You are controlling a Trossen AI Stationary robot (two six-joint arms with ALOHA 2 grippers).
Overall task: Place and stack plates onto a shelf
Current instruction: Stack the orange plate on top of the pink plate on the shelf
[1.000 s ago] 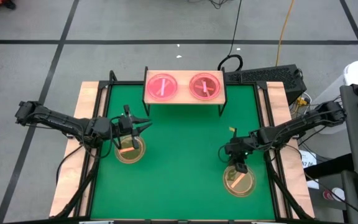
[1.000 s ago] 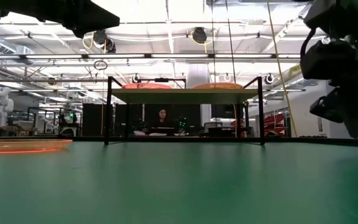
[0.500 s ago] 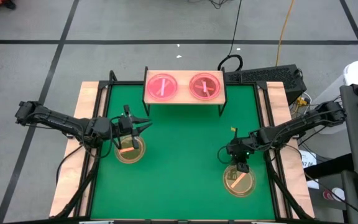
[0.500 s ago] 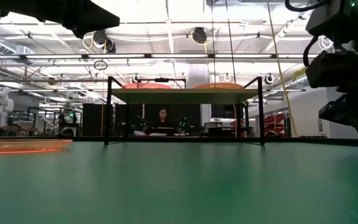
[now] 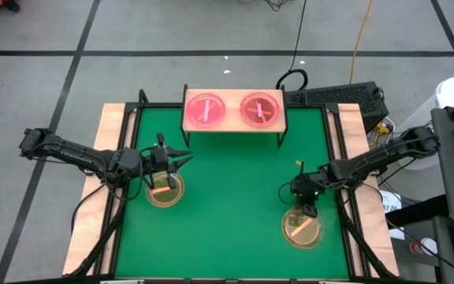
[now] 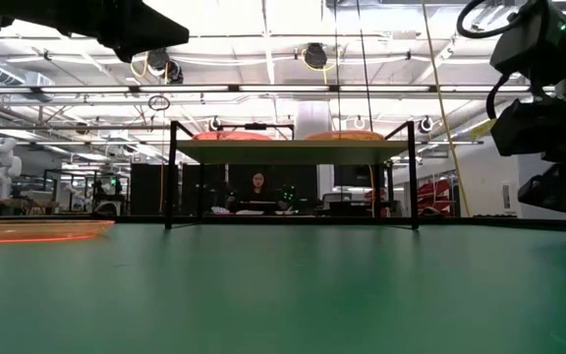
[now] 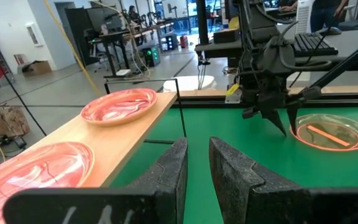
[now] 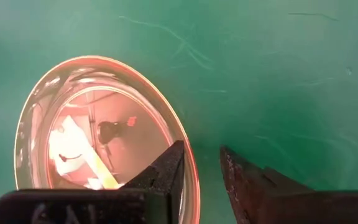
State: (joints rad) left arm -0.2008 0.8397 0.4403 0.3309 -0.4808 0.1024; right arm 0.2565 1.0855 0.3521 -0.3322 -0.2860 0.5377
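While our left gripper [image 5: 165,175] hangs unmoved over the amber plate [image 5: 165,190] on the left, its jaws nearly pressed together and empty, two pink plates [image 5: 205,109] sit on the shelf [image 5: 233,126] at the far edge. Our right gripper [image 5: 309,210] has lowered and shifted right, jaws narrowly spread straddling the near-right amber plate's rim [image 8: 191,180], likely lining up a pinch.

Bright, even light falls from overhead strip lamps [image 6: 263,88], which glare white in the low view. Shadows on the green mat [image 5: 227,173] are faint and short. In the low view the near mat is a soft blur and the dark arm shapes at the corners are out of focus. The right wrist view shows a sharp reflection inside the amber plate [image 8: 98,149].
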